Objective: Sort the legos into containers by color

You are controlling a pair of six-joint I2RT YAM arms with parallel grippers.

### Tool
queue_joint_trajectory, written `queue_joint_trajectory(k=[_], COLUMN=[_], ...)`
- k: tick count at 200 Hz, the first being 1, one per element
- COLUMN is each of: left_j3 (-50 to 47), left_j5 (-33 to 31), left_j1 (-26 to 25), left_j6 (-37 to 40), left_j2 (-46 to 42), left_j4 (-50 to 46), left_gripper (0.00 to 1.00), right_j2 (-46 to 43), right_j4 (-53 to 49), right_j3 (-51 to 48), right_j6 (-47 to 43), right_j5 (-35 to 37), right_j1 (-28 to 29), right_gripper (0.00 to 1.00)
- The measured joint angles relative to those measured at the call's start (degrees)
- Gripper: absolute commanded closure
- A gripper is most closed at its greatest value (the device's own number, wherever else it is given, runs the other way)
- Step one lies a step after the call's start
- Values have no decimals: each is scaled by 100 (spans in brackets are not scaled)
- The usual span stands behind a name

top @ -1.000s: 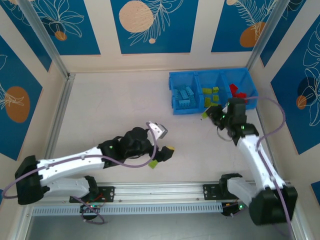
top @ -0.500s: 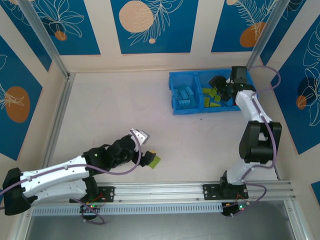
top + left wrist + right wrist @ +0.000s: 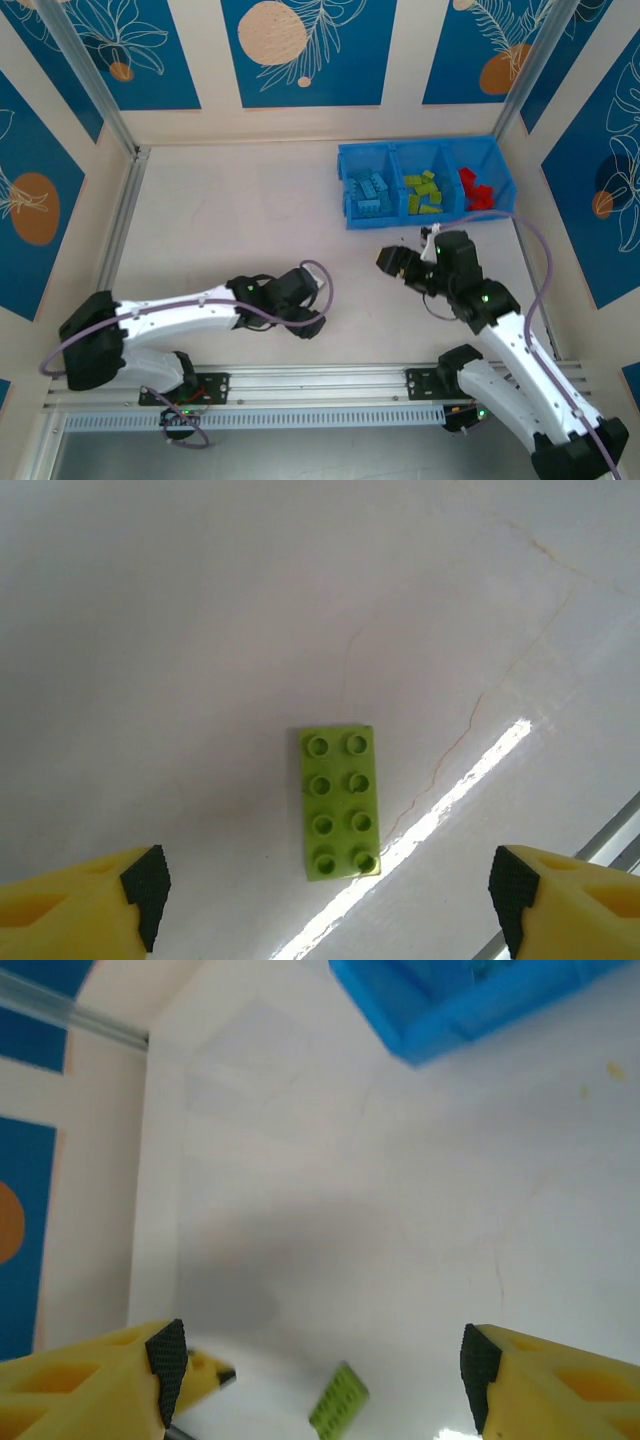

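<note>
Bench: a white, scuffed surface [image 3: 230,220], walled by cream panels [image 3: 300,50] with blue leaf prints and orange discs.
Bin tray: bright blue [image 3: 342,185], at the far right of the bench, three compartments side by side.
Sorted legos: light blue bricks [image 3: 366,192] in the left compartment, lime green bricks [image 3: 422,193] in the middle one, red bricks [image 3: 477,188] in the right one.
Loose brick: lime green, two studs by four [image 3: 340,802], lying flat, studs up, on the bench, well apart from the tray.
Left claw: fingers spread wide [image 3: 325,882], directly over the loose brick. The brick sits between the two black-padded tips and touches neither.
Right claw: fingers spread wide, gripping nothing [image 3: 322,1362], above bare bench between the tray and the loose brick. In its wrist view the tray's corner is at the top and the green brick at the bottom edge.
</note>
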Motion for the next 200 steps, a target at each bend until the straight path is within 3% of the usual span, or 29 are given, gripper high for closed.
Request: queue_joint_trajectory(k=[37,90,157,200], left_j3=[122,98,98,-63], left_j5=[164,426,111,114], left_j1=[0,-85,-273,-289], left_j6=[22,-44,-96,15], left_j2=[634,1036,1419,1213], left_j4=[-79,-61,-81,103], left_gripper=[32,37,68,79], right_j2=[-767,-363,-144,-72], right_j4=[-616,-678,-479,-448], right_j3=[-284,-284,-365,-363], right_j6=[363,409,450,452], right_j5=[372,509,573,463], right_j1=[278,293,369,566], right_gripper=[25,25,25,25])
